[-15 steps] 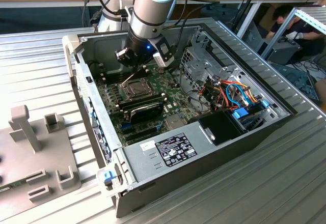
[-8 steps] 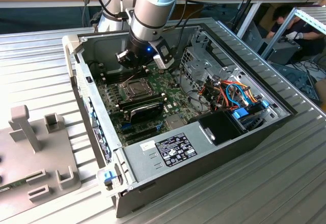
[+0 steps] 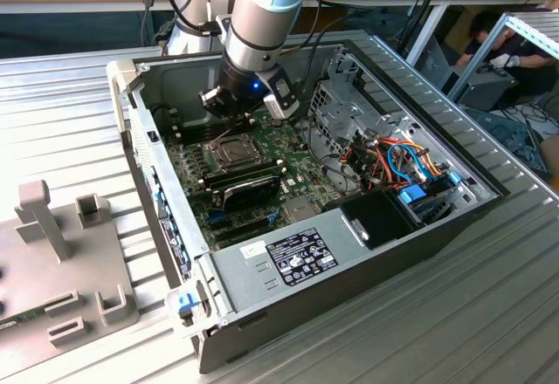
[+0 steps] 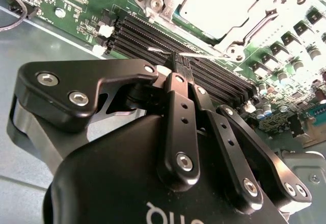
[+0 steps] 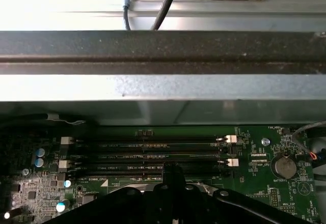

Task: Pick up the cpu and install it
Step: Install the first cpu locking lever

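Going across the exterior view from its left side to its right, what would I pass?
Grey plastic fixture → computer case's near-left wall → CPU socket on the green motherboard → bundle of orange and blue cables → a seated person.

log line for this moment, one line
gripper: shut, above black memory slots | flat silvery square cpu: seated in shiny metal socket frame, not held | open grey computer case: arm inside

You see the open computer case (image 3: 349, 227) from above and to one side in the exterior view, at some distance. Both wrist views look from very near along the gripper (image 4: 175, 63) down to the motherboard (image 5: 254, 147). They share the dark memory slots (image 5: 153, 155), seen from opposite sides.
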### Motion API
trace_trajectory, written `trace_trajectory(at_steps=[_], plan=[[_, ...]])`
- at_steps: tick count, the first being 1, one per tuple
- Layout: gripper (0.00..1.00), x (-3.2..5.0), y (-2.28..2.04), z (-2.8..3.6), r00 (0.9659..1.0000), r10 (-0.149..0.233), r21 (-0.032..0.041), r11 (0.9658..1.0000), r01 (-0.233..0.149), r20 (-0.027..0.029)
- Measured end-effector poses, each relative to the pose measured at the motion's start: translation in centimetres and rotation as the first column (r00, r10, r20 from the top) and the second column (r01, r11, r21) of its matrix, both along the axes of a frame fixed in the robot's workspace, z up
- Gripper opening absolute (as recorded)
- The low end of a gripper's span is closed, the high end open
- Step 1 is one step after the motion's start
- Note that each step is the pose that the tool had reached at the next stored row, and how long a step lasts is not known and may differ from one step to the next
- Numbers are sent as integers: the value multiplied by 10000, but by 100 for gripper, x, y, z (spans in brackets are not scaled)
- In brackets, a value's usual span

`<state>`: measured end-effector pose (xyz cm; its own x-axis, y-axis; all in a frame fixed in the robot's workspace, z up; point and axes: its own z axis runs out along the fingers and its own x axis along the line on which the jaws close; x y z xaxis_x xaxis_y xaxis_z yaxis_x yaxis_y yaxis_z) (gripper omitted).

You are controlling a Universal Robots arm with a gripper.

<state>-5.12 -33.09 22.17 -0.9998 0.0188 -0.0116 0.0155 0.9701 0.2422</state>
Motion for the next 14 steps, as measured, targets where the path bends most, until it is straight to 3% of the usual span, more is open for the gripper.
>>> trace_trajectory(at_steps=[14], plan=[[11,39,10,-62,10000,0,3,10000,0,1]])
